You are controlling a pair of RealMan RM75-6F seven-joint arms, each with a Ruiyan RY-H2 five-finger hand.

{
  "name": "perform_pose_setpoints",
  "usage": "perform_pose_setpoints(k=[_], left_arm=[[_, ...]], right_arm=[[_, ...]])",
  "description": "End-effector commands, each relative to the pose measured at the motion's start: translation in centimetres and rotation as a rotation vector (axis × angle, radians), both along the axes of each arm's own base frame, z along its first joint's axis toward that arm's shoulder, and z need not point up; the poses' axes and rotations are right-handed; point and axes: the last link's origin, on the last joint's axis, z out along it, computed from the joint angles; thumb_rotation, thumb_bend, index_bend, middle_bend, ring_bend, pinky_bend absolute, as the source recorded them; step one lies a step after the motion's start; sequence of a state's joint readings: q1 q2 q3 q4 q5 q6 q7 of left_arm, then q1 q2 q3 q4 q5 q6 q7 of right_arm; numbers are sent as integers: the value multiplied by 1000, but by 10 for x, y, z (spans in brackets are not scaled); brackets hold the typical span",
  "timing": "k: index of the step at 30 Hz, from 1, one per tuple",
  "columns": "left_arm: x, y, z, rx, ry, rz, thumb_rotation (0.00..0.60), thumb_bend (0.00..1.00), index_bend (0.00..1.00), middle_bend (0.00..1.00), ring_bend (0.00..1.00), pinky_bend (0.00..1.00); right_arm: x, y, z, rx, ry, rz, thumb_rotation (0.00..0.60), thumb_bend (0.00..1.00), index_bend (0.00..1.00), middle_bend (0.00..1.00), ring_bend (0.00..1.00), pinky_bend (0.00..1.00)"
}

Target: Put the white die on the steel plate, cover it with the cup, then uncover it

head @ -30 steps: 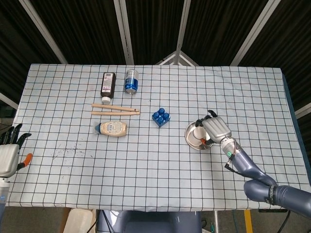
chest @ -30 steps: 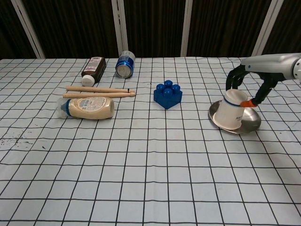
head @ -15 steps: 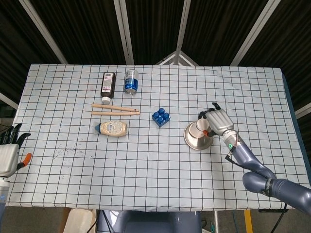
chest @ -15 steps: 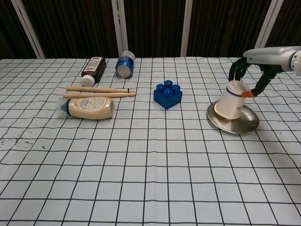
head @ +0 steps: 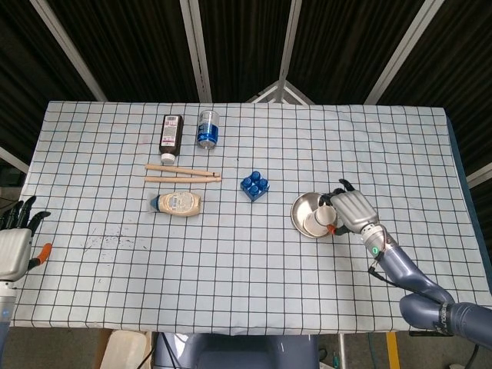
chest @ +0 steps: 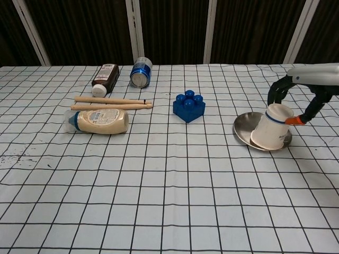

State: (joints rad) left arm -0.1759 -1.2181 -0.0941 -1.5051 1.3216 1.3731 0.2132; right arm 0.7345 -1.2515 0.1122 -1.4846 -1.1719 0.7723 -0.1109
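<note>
Altogether: one white cup (chest: 271, 126), tilted on one steel plate (chest: 243, 129), gripped by the right hand (head: 352, 211); the die is hidden. Left hand (head: 15, 242) empty, fingers apart. Two wooden sticks (head: 182, 174), two bottles (head: 171, 133), one can (head: 207, 127), one blue brick (head: 254, 185).

The right hand (head: 352, 210) has a pale grey back, black fingers and an orange-tipped thumb, on a blue-grey forearm with a small green-lit ring at the wrist. The left hand (head: 17, 238) looks alike: light grey shell, black fingers, orange thumb tip.
</note>
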Motion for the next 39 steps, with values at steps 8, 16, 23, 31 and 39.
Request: perform_pose_setpoints(k=[8, 16, 23, 31, 39], left_arm=[[0, 1, -1, -4, 2, 1, 600, 468, 231, 0, 0, 98], [-2, 2, -1, 0, 9, 9, 600, 468, 231, 0, 0, 98], [-2, 1, -1, 0, 12, 12, 600, 468, 233, 0, 0, 98], [-1, 1, -2, -4, 13, 8, 600, 467, 235, 0, 0, 98], [0, 0, -3, -7, 15, 5, 600, 468, 237, 0, 0, 98]], right_arm=[[17, -4, -13, 13, -28, 41, 600, 410, 491, 389, 255, 0], [13, -27, -19, -20, -19, 15, 600, 409, 491, 389, 255, 0], [-9, -31, -8, -49, 10, -30, 600, 410, 500, 389, 255, 0], [-28, 0, 0, -26, 12, -29, 600, 410, 500, 389, 255, 0], [-12, 17, -12, 25, -20, 42, 600, 410, 500, 389, 255, 0]])
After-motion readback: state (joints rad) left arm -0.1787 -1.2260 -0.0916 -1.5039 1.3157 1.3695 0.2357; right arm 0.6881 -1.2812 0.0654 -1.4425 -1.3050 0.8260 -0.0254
